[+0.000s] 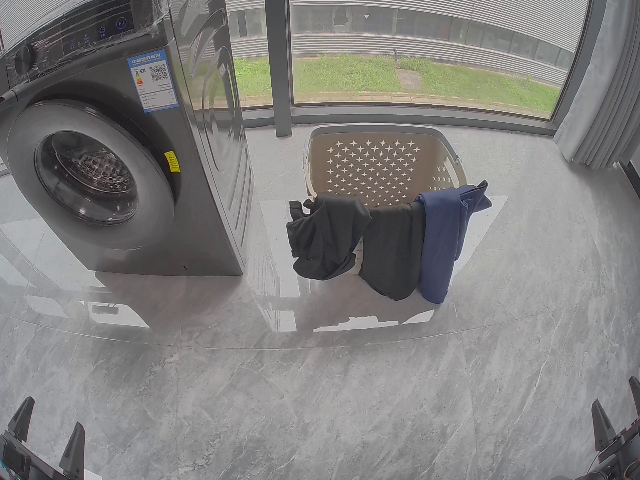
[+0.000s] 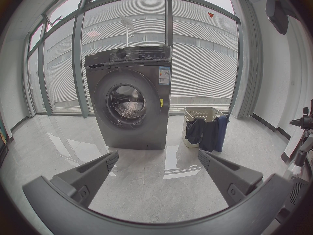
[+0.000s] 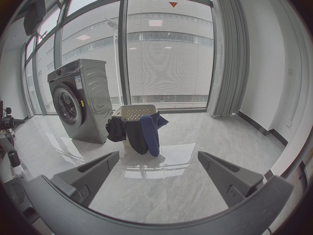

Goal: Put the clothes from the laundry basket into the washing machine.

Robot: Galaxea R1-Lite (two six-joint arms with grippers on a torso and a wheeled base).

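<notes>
Grey marble floor (image 1: 320,395) runs from my rig out to a wall of tall windows (image 1: 413,35), and all the work lies out on it.

Three clothes hang over the near rim of the laundry basket (image 1: 383,161): a black garment (image 1: 327,235), a dark grey one (image 1: 393,248) beside it and a blue one (image 1: 443,241) on the end, each trailing down the outside wall. What I can see of the basket's inside looks bare. The basket sits well ahead of both claws, roughly between them and a little toward the right claw's side.

The washing machine (image 1: 127,135) stands just beside the basket, ahead of the left claw and also well apart from it. Its round door (image 1: 87,175) looks shut to me (the drum shows only through the glass).

The left claw (image 1: 50,428) hangs low and near my base, spread wide, with nothing in it. The right claw (image 1: 615,401) does the same on its side, wide open and empty. A pale curtain (image 1: 600,101) hangs far beyond the right claw.

By my reckoning nothing is loaded yet. I have the approach to make, the door to open, and then all three garments to carry across.
</notes>
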